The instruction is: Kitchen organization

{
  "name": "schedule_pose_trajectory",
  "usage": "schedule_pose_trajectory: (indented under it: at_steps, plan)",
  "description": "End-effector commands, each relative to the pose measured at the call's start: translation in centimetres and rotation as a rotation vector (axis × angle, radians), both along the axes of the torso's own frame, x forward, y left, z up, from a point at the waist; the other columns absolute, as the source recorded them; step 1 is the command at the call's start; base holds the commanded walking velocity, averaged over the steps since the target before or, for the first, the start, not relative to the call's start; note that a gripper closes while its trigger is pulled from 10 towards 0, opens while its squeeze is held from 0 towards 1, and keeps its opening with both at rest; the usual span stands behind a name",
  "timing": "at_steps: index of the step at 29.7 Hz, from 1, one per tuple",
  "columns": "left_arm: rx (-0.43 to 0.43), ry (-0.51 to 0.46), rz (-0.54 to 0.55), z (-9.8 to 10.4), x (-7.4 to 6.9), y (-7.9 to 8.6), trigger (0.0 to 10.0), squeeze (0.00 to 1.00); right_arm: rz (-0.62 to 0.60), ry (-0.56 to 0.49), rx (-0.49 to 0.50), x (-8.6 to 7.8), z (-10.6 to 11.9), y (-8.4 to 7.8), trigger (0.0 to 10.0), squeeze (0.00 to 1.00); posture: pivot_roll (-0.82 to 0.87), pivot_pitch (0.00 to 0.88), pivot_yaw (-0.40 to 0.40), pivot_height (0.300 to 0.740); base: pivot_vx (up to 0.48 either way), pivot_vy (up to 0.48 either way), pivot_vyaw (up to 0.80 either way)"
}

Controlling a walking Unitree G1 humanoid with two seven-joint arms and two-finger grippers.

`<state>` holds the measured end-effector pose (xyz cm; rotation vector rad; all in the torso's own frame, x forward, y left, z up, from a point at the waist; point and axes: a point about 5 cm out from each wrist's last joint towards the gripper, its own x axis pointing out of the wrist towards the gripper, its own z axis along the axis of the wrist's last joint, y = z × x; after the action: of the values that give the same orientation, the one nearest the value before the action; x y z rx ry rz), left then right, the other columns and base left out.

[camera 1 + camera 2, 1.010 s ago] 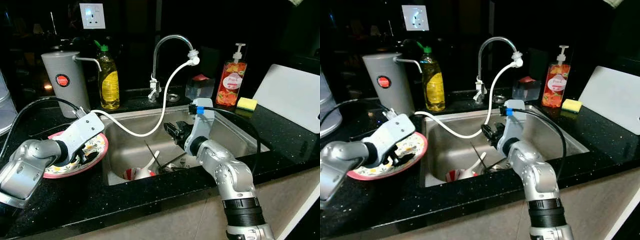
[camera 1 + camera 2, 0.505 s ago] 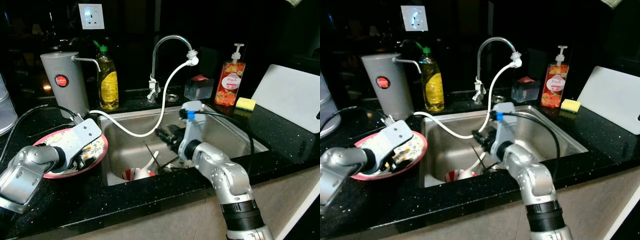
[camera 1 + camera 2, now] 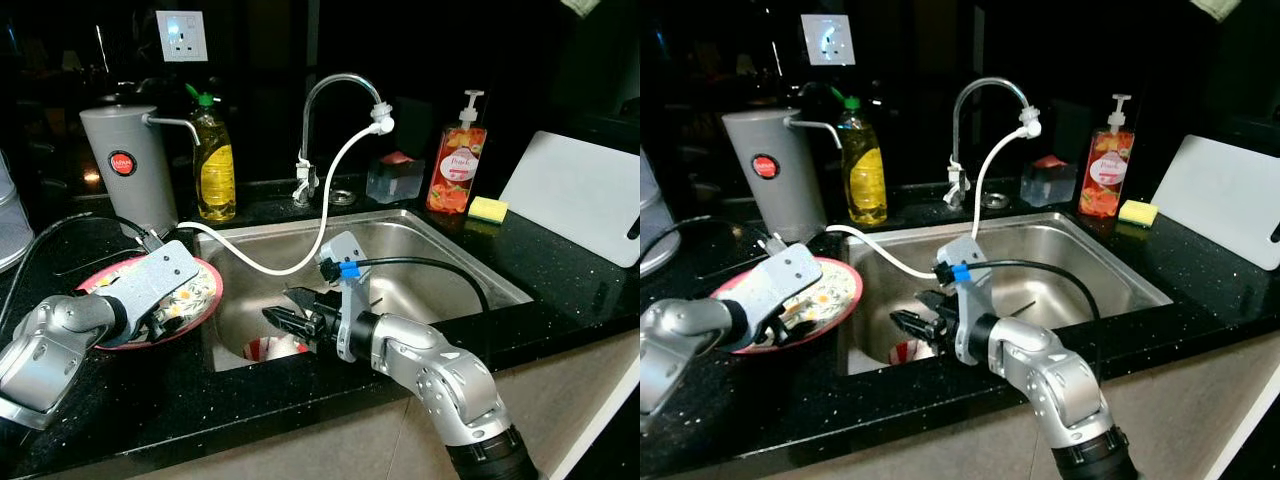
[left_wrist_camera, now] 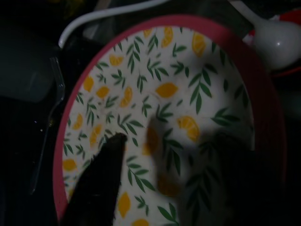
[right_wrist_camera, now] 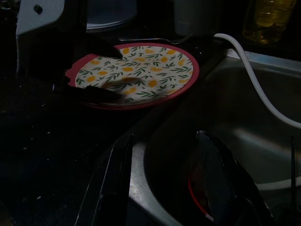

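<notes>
The round red-rimmed plate printed with yellow lemons and green leaves lies on the black speckled bench just beside the steel sink. The left gripper rests over it, fingers parted, gripping nothing. The right gripper hangs above the sink, fingers spread, empty

Left end effector spread; right end effector parted.
</notes>
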<state>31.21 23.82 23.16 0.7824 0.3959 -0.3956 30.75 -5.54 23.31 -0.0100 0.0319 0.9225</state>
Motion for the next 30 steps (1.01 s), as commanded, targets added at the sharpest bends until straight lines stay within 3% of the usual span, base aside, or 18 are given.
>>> schedule_pose_trajectory:
  at_steps: [1, 2, 3, 10, 11, 12, 23, 24, 25, 30]
  plan:
    - [0.035, 0.052, 0.024, -1.4, -0.1, 0.5, 3.0, 0.0, -0.003, -0.008, -0.002, 0.0, 0.3, 0.0, 10.0, 0.0, -0.04, 0.0, -0.017, 0.74, 0.0, 0.0, 0.0]
    - [0.035, 0.052, 0.024, -1.4, -0.1, 0.5, 3.0, 0.0, -0.003, -0.008, -0.002, 0.0, 0.3, 0.0, 10.0, 0.0, -0.04, 0.0, -0.017, 0.74, 0.0, 0.0, 0.0]
    - [0.041, 0.049, 0.029, -1.4, -0.1, 0.6, 0.0, 0.0, -0.003, -0.009, -0.001, 0.1, 0.4, -0.1, 10.0, 0.0, -0.04, 0.0, -0.018, 0.74, 0.0, 0.0, 0.0]
    - [0.042, 0.036, 0.042, -1.2, 0.0, 0.8, 0.0, 0.0, 0.001, -0.013, 0.0, -0.1, 0.5, -0.2, 10.0, 0.0, -0.04, 0.0, -0.018, 0.74, 0.0, 0.0, 0.0]
    - [0.03, 0.023, 0.042, -0.9, 0.1, 0.6, 0.8, 0.0, 0.0, -0.013, 0.002, -0.1, 0.6, -0.3, 10.0, 0.0, -0.04, 0.0, -0.018, 0.74, 0.0, 0.0, 0.0]
    - [0.016, 0.006, 0.039, -0.5, 0.2, 0.4, 10.0, 0.0, -0.002, -0.014, 0.003, -0.1, 0.6, -0.3, 10.0, 0.0, -0.04, 0.002, -0.017, 0.74, 0.0, 0.0, 0.0]
    - [-0.022, -0.067, -0.03, 1.6, 0.3, -0.6, 10.0, 0.0, -0.011, -0.016, 0.012, 0.0, 0.7, -0.4, 10.0, 0.0, -0.04, 0.005, -0.015, 0.74, 0.0, 0.0, 0.0]
    - [-0.032, -0.07, -0.034, 1.8, 0.2, -0.7, 10.0, 0.73, -0.011, -0.015, 0.013, 0.0, 0.7, -0.4, 10.0, 0.0, -0.04, 0.005, -0.015, 0.74, 0.0, 0.0, 0.0]
    - [-0.052, -0.075, -0.038, 2.0, 0.2, -0.8, 10.0, 1.0, -0.011, -0.015, 0.014, 0.0, 0.7, -0.4, 10.0, 0.0, -0.04, 0.005, -0.015, 0.74, 0.0, 0.0, 0.0]
    - [-0.087, -0.079, -0.058, 2.5, 0.1, -1.0, 10.0, 1.0, -0.011, -0.014, 0.018, 0.0, 0.7, -0.4, 10.0, 0.0, -0.03, 0.006, -0.015, 0.74, 0.0, 0.0, 0.0]
